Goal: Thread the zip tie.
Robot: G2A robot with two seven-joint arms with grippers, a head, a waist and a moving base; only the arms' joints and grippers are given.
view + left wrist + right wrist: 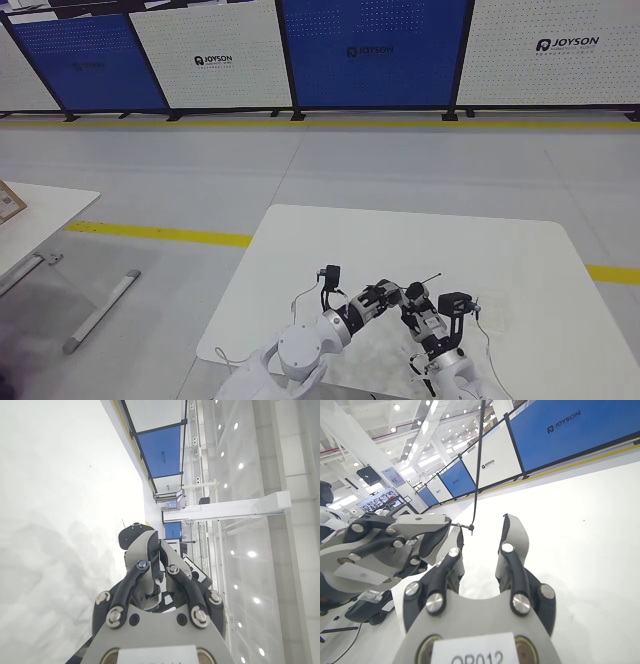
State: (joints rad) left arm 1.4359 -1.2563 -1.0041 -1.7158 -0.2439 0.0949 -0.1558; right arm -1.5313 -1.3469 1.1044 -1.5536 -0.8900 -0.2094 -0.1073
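Observation:
A thin black zip tie (477,475) stands nearly upright over the white table (500,250), with its small head (470,528) at the lower end. My left gripper (446,525) is shut on a short black stretch of the tie that runs sideways into the head. In its own wrist view the left gripper (159,545) has its pads pressed together. My right gripper (482,527) is open, the head hanging just in front of the gap between its fingers without touching them. From above, both grippers (383,293) (413,296) meet near the table's front edge, and the tie's tip (432,278) sticks out beyond them.
The table's far and right parts are bare white surface (570,530). A second white table (40,205) stands off to the left across open floor. Blue and white partition panels (375,50) line the back behind a yellow floor stripe (160,233).

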